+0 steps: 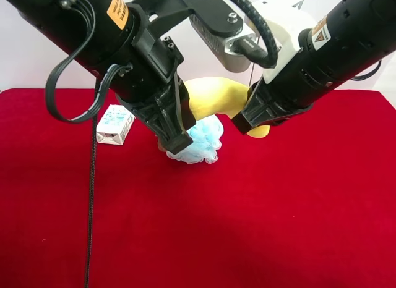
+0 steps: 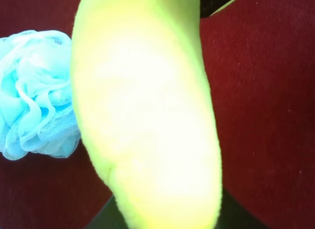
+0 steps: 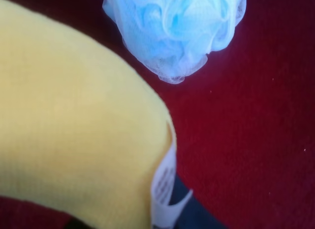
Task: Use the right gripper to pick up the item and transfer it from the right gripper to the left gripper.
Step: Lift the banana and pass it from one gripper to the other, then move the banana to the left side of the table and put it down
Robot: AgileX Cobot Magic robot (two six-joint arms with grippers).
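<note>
Red bench, puff centre, carton left. Banana aloft between arms, right claw looks clamped on it. Left claw at other end, closed together on it. Handover step: left has clamped, next right lets go.

In front of the blue puff, the red table lies wide open for a hand. Just above and behind the puff, the banana, the left gripper and the right gripper block the way. A small box sits near the puff, at the high camera's left.
</note>
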